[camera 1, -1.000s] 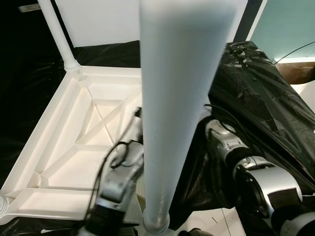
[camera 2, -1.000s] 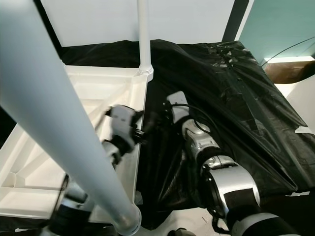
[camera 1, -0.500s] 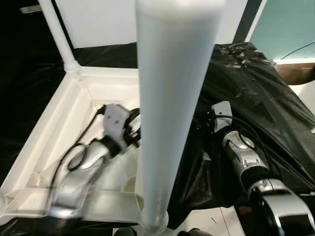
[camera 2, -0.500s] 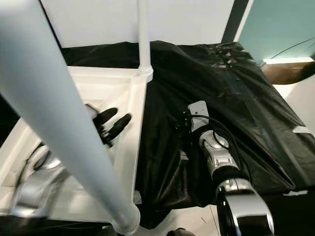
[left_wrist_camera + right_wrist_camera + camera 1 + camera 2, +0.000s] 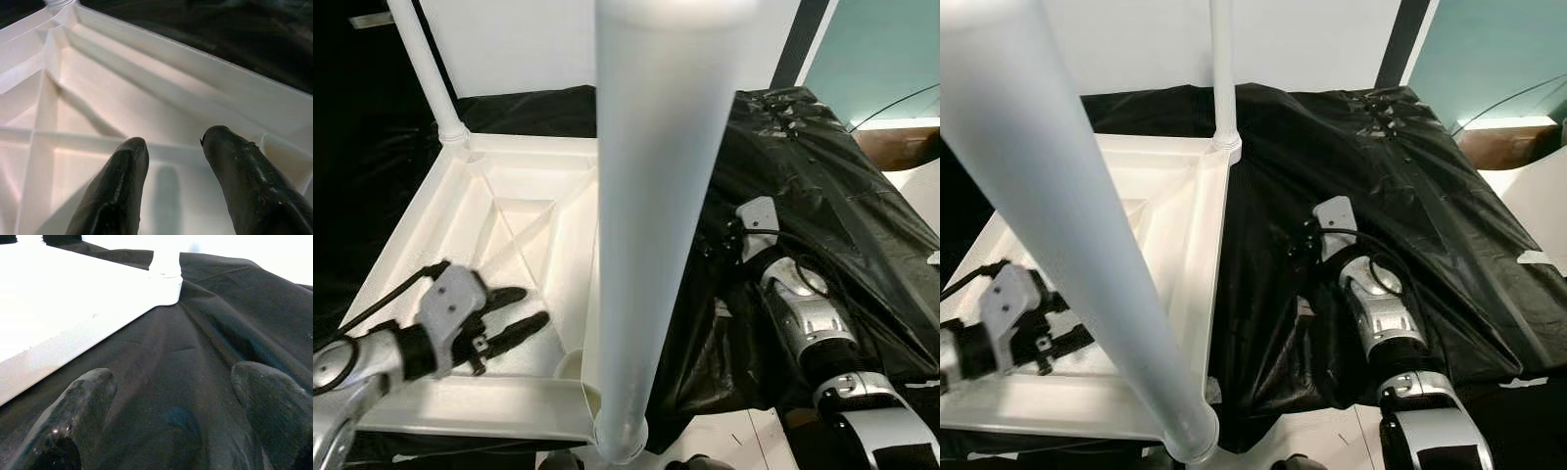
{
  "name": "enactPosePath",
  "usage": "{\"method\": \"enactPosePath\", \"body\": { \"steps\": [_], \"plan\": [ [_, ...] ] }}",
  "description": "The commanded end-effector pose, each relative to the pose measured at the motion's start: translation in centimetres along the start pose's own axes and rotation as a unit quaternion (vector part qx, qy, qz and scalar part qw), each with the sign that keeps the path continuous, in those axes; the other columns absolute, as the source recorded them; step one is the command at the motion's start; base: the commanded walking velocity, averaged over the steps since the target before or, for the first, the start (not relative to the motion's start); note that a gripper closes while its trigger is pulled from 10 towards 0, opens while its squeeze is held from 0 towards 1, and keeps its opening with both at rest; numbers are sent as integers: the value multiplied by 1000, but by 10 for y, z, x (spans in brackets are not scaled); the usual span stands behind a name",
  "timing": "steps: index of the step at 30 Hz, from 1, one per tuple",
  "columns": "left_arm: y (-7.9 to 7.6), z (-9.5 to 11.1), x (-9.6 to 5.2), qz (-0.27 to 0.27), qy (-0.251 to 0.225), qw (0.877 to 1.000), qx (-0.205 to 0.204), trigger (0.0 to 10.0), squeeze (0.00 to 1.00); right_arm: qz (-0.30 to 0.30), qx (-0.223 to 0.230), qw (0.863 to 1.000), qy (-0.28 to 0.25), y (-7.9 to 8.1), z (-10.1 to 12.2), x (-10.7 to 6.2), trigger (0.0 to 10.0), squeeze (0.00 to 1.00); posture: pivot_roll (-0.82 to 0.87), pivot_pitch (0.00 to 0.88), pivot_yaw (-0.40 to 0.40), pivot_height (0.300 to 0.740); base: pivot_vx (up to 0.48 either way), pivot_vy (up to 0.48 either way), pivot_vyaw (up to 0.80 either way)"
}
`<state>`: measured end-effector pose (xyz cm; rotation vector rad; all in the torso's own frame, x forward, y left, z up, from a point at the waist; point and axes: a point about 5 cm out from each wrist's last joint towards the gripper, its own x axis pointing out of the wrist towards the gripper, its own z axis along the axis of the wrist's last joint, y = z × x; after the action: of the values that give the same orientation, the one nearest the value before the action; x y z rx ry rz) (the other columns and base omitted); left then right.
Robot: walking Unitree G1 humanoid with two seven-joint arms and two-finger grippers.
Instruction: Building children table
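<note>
Now left hand (image 5: 514,311) open, empty, over upturned tabletop (image 5: 524,225).

Black plastic sheet (image 5: 1410,196), wrinkled, covering the ground from 12 o'clock round to 4 o'clock. White wall panel (image 5: 509,44) upright at 12 o'clock. Teal panel (image 5: 1489,49) at 2 o'clock, crossed by a thin dark cable (image 5: 1518,93); below it a brown patch.

1. The near leg (image 5: 656,225) rises right in front, blocking the way across the upturned table top (image 5: 421,255).
2. Raised ribs (image 5: 98,142) split its underside into open bays; the left gripper (image 5: 514,315) hovers spread over one.
3. Beside its edge, black sheeting (image 5: 1410,196) lies open under the spread right gripper (image 5: 171,401).
</note>
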<state>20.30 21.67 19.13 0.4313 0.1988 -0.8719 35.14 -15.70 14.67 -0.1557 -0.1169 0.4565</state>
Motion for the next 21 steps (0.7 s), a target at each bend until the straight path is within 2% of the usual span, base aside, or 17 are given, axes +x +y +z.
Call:
{"method": "enactPosePath", "body": {
  "steps": [1,6,9,11,12,17,21],
  "plan": [
    [-12,2,-5,-92,13,996,11,10000,0,1,2,1000,14,-2,-4,-5,10000,0,126,72,-65,740,0,0,0],
    [-22,-6,-15,-122,47,991,5,10000,0,2,-4,1000,16,-5,-2,-6,10000,0,125,70,-66,740,0,0,0],
    [-19,-16,-30,-119,82,990,-1,10000,0,-3,-9,1000,16,-8,-1,-8,10000,0,119,69,-63,740,0,0,0],
    [-19,-16,-30,-119,82,990,-1,10000,0,-3,-9,1000,16,-8,-1,-8,10000,0,119,69,-63,740,0,0,0],
    [-19,-18,-36,-121,95,988,-2,10000,0,-5,-11,1000,17,-10,-1,-9,10000,0,117,70,-57,740,0,0,0],
    [-21,-23,-43,-131,123,984,-2,10000,0,-9,-13,1000,20,-13,0,-11,10000,0,122,72,-51,740,0,0,0],
    [-21,-29,-42,-138,142,980,5,10000,0,-12,-13,1000,21,-14,1,-10,10000,0,118,71,-50,740,0,0,0]
  ]
}}
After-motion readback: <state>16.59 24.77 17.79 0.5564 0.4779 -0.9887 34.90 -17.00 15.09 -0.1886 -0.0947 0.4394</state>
